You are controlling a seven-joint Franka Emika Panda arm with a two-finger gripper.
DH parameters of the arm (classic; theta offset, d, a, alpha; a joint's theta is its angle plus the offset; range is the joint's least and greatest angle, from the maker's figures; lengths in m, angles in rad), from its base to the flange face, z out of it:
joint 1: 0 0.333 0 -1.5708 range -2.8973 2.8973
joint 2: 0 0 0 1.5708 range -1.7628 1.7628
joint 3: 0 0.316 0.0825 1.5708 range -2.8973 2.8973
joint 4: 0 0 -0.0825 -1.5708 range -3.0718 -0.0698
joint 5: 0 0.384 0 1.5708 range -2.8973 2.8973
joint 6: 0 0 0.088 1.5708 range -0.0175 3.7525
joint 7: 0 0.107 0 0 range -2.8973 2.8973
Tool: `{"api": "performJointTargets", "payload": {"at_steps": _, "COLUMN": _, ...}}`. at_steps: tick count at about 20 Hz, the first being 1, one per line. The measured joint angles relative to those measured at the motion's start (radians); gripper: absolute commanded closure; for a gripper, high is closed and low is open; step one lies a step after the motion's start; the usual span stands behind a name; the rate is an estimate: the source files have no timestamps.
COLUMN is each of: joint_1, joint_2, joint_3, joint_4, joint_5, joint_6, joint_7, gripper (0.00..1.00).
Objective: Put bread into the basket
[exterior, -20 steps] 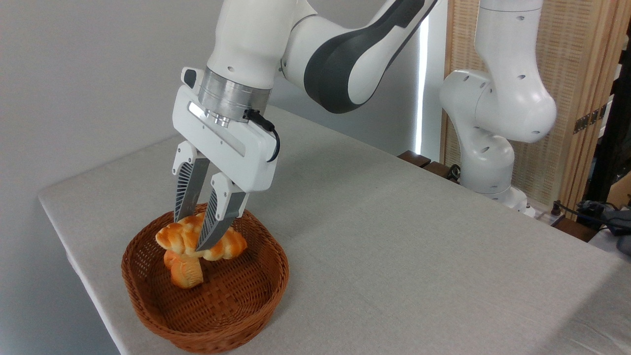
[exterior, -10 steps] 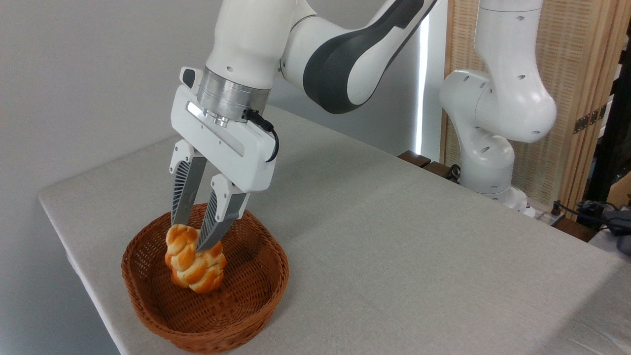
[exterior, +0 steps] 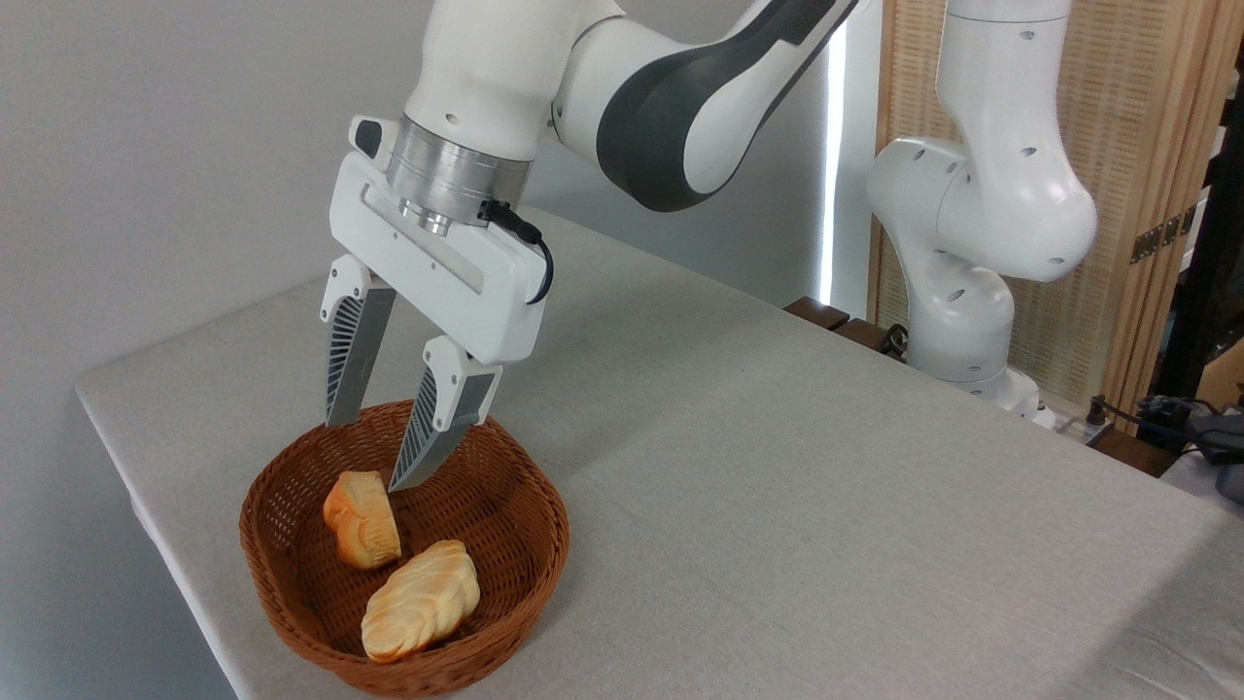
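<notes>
The bread (exterior: 420,601), a braided loaf showing its paler cream side, lies inside the reddish-brown wicker basket (exterior: 530,559) against the near wall. My gripper (exterior: 362,455) hangs open just above the basket's far side with nothing between its fingers. The left finger (exterior: 346,360) stands over the far rim. The right fingertip hovers close to a shorter stubby bread chunk (exterior: 362,518) lying in the basket's left part; whether they touch is unclear.
The basket sits near the front left corner of the grey cloth-covered table (exterior: 777,467), close to its left edge. The arm's white base (exterior: 962,321) stands at the table's far right. A wooden screen (exterior: 1147,175) is behind it.
The gripper opened and rose slightly. The loaf left the fingers, tipped down and came to rest at the basket's near side, underside up, uncovering the stubby chunk.
</notes>
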Motion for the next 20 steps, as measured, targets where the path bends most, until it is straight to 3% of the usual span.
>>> {"api": "performJointTargets", "payload": {"at_steps": 4, "joint_1": -0.001, "joint_2": -0.027, "joint_3": -0.006, "joint_4": 0.004, "joint_5": 0.0, "joint_6": -0.092, "joint_7": -0.022, "gripper": 0.0}}
{"api": "performJointTargets", "payload": {"at_steps": 8, "joint_1": 0.0, "joint_2": -0.052, "joint_3": -0.007, "joint_4": 0.071, "joint_5": 0.003, "joint_6": -0.288, "joint_7": -0.025, "gripper": 0.0}}
{"api": "performJointTargets", "payload": {"at_steps": 12, "joint_1": 0.0, "joint_2": -0.059, "joint_3": -0.015, "joint_4": 0.167, "joint_5": 0.058, "joint_6": -0.502, "joint_7": -0.025, "gripper": 0.0}}
{"api": "performJointTargets", "payload": {"at_steps": 15, "joint_1": -0.001, "joint_2": -0.058, "joint_3": -0.026, "joint_4": 0.208, "joint_5": 0.072, "joint_6": -0.587, "joint_7": -0.025, "gripper": 0.0}}
{"api": "performJointTargets", "payload": {"at_steps": 20, "joint_1": 0.0, "joint_2": -0.058, "joint_3": -0.027, "joint_4": 0.271, "joint_5": 0.142, "joint_6": -0.694, "joint_7": -0.025, "gripper": 0.0}}
